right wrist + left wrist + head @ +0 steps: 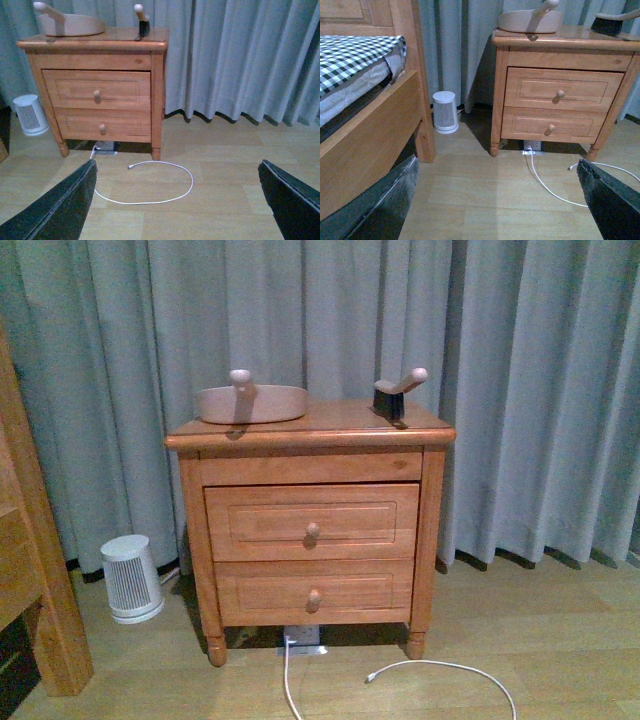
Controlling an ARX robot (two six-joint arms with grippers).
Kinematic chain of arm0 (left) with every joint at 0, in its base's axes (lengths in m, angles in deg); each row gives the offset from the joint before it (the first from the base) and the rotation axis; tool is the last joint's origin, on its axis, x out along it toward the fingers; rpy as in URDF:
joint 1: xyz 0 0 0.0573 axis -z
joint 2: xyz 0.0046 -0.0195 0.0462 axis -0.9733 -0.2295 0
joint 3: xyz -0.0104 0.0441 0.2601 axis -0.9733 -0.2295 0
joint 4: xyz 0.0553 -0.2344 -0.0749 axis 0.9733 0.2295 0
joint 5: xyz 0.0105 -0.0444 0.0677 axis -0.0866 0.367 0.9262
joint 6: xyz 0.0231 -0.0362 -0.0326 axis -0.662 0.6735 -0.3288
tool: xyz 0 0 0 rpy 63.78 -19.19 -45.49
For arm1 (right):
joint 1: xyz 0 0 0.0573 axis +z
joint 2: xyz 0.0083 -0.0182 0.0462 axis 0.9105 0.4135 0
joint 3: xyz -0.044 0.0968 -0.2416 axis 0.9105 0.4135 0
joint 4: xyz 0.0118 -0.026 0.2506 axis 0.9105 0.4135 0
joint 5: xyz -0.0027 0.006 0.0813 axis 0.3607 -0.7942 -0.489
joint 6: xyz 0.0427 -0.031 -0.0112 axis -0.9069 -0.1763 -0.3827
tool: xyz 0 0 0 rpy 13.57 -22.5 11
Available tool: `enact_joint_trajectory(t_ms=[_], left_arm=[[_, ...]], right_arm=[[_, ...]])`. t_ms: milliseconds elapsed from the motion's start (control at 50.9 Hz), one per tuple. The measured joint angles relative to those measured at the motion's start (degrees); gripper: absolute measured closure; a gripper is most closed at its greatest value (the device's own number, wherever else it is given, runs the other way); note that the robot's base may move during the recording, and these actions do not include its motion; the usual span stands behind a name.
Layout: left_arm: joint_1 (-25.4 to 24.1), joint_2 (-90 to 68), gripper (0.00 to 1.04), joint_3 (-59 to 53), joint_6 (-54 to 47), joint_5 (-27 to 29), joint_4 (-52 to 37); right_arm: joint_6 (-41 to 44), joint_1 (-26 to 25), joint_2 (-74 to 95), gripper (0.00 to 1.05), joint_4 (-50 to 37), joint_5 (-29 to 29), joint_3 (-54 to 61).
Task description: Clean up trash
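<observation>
Since no trash shows in any view, you are only at the start, I think: finding it. Your left gripper (496, 167) is wide open and holds nothing. Left to right sit a heater (131, 578), then a stand (310, 468) with a dustpan (251, 403) and a brush (397, 395) on top. Your right gripper (177, 167) is wide open, empty too. Next you likely must look around for the trash.
</observation>
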Motion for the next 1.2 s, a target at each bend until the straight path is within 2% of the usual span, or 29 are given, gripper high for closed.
enact_joint_trajectory(t_ms=[1199], left_arm=[[0.0, 0.0, 0.08, 0.0, 0.0, 0.0, 0.0]], right_arm=[[0.0, 0.0, 0.0, 0.07, 0.0, 0.0, 0.0]])
